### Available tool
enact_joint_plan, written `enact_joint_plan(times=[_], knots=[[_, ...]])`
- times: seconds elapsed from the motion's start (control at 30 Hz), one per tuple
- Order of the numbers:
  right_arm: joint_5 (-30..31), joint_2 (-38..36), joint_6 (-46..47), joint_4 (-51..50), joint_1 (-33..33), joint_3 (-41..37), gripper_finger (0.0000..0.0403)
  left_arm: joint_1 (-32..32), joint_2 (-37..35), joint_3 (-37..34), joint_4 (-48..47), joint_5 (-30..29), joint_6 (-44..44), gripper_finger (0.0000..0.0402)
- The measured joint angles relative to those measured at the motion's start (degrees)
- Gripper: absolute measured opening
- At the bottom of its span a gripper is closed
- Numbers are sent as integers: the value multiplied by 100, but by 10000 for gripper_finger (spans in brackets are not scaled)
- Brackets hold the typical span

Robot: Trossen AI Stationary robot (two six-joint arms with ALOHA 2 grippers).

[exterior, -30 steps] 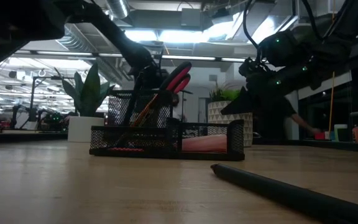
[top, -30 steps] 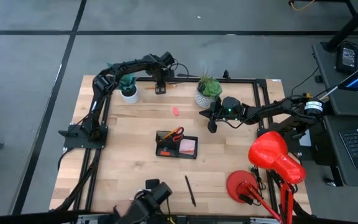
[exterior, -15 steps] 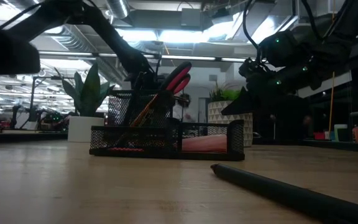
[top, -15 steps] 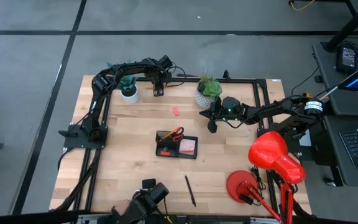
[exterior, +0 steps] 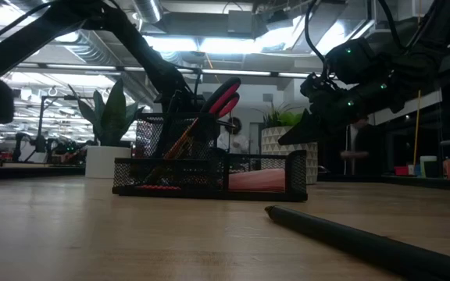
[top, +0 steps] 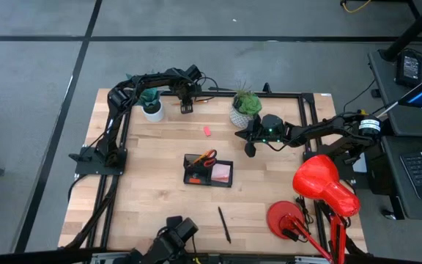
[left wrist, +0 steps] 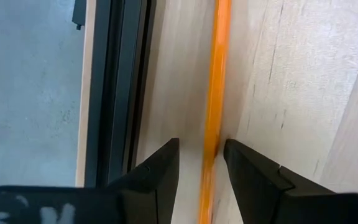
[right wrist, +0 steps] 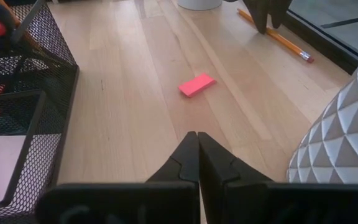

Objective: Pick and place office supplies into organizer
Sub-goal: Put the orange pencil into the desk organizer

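1. The left hand is at about 12 o'clock on the worktop, close to the far edge. Its fingers are spread, one on each side of the orange pencil. They are not squeezing it yet.
2. The pencil lies flat on the wood, just beside the black rail.
3. The right hand waits at about 2 o'clock, near the spiky plant in a white pot. Its fingers are pressed together and hold nothing.
4. The black organizer sits in the middle of the worktop. The red scissors and the pink sticky notes are already inside.
5. A pink eraser lies at about 12 o'clock from the organizer, and a dark pen lies at about 6 o'clock from it. Both are still out.
6. What could go wrong: the pencil is thin and round, so it might roll away or slip out when the fingers close.
7. The rail is very near, so a finger might bump it.
8. A pencil gripped near one end might tip and hit the organizer's wall.
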Motion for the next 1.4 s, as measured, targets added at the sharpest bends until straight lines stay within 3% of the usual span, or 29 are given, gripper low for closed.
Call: enact_joint_plan(times=[0.73, 1.13, 1.4], knots=[[-2, 0, -24, -52, 0, 0, 0, 44, 223, 293, -565, 290, -187, 131], [-2, 0, -21, -99, 0, 0, 0, -4, 321, 306, -492, -132, -210, 131], [-2, 0, -12, -114, 0, 1, 0, -11, 337, 315, -442, -27, -166, 131]])
